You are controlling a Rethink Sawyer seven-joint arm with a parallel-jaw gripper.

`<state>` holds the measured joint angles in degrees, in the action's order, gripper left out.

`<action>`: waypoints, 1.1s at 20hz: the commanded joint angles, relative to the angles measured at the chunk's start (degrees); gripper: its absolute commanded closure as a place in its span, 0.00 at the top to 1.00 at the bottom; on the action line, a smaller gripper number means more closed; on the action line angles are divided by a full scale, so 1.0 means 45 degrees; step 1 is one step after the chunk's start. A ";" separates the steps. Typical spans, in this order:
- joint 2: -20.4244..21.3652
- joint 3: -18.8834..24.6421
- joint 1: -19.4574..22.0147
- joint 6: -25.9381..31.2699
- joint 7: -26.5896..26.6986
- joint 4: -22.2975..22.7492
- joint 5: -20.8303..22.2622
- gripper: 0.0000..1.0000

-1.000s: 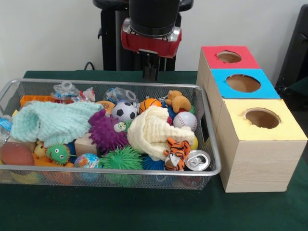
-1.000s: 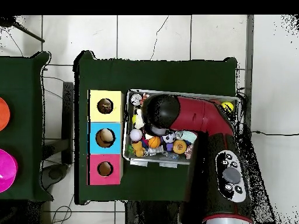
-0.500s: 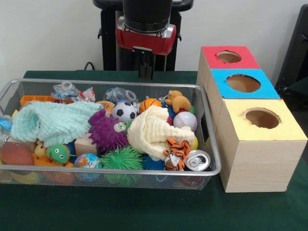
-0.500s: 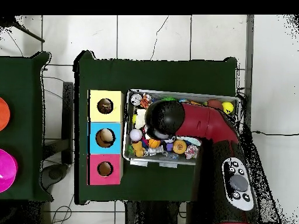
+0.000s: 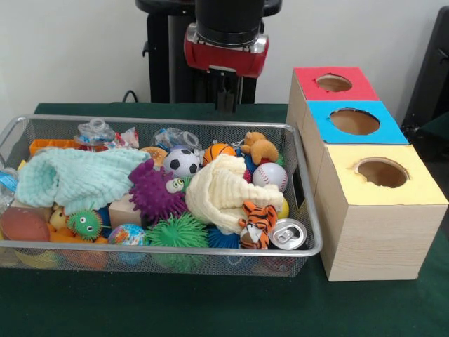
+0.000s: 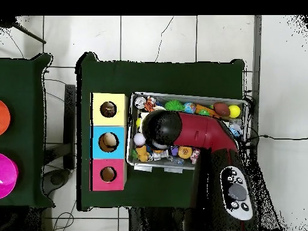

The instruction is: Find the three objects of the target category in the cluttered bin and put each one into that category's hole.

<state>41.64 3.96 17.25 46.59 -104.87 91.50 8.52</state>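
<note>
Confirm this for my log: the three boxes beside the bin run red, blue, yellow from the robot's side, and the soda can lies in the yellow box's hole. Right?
Not quite. The order is right, but the soda can lies inside the bin, at the corner nearest the yellow box; its hole looks empty. The front view shows this.

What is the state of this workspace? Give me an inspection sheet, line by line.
Surface: green-covered table, carrying the bin and three boxes.
Job's things: wire bin full; yellow box's hole unobstructed; no patchwork bundles seen on top.
Clutter: mint cloth and cream cloth cover much of the pile; purple spiky ball, soccer ball, baseball, tiger toy, can.
Hand: hand hangs above the bin's far side; nothing seen in it.
Cables: black cable behind the table.
Surroundings: blue-topped box and red-topped box beside the yellow one; tiled floor.
</note>
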 commanded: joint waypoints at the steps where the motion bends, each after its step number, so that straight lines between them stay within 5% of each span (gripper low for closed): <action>1: -0.0231 0.0442 -0.0640 -0.1522 -0.0961 0.1286 0.0631 0.00; 14: 0.1596 -0.0047 -0.1271 -0.2004 -0.1881 0.3984 -0.0414 0.00; 18: 0.0841 0.0166 -0.1162 -0.1937 -0.1348 0.3061 -0.0141 0.00; 22: -0.0603 0.0783 -0.0888 -0.1047 -0.0379 0.1043 -0.0035 0.00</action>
<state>45.61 3.57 11.39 39.17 -104.87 101.12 8.49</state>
